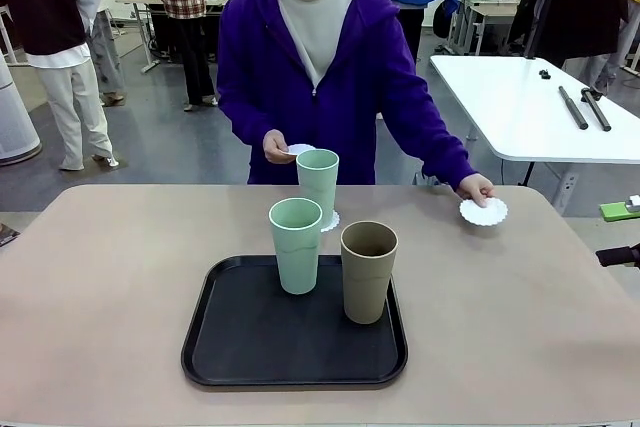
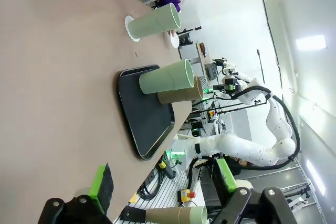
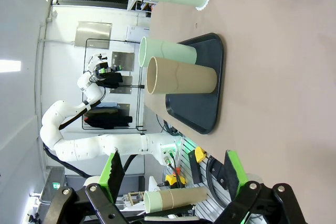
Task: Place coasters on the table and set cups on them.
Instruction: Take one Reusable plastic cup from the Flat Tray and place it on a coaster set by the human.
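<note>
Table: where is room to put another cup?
The beige tabletop is bare left of the black rectangular tray and right of it, nearer than the white lacy paper doily at the person's hand. Crowded middle: a pale mint tumbler behind the tray, another mint tumbler and a brown tumbler on it.

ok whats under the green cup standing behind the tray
A white lacy coaster lies under that green cup; just its scalloped edge peeks out at the base. The rest is covered.
</note>
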Available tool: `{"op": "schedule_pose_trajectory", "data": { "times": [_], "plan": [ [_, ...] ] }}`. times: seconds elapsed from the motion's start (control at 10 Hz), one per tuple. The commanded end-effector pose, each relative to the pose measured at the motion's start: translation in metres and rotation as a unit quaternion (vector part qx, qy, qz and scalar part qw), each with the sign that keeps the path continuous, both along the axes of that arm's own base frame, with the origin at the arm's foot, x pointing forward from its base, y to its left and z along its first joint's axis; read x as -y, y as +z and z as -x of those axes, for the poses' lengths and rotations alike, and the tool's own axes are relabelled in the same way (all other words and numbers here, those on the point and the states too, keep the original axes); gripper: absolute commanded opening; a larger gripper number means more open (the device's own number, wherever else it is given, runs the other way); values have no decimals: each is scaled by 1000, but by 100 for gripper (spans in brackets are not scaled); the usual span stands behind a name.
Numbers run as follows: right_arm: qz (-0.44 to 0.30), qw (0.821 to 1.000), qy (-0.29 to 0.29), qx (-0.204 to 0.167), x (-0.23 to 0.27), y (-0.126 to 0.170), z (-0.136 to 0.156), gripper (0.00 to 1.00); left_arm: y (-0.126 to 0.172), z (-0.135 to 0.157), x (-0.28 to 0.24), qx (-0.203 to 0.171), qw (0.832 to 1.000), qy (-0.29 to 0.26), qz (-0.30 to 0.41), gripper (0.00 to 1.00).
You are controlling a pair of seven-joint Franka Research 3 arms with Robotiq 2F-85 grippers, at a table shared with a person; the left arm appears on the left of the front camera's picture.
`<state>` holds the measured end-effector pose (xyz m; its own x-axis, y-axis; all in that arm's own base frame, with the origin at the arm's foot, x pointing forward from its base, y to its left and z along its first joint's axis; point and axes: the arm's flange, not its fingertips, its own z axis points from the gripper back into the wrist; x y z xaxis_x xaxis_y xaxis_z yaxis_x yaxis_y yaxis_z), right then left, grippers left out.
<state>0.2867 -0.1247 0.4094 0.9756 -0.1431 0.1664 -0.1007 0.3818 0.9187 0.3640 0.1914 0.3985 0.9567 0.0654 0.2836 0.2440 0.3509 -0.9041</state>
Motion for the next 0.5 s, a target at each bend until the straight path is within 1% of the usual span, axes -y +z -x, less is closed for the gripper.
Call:
{"op": "schedule_pose_trajectory", "data": {
  "times": [0.0, 0.4],
  "plan": [
    [-11, 1000, -1, 9, -1, 1, -3, 100, 1, 0, -3, 9, 1000, -4, 4, 100],
    [-11, 1000, -1, 9, -1, 1, -3, 100, 1, 0, -3, 9, 1000, -4, 4, 100]
  ]
}}
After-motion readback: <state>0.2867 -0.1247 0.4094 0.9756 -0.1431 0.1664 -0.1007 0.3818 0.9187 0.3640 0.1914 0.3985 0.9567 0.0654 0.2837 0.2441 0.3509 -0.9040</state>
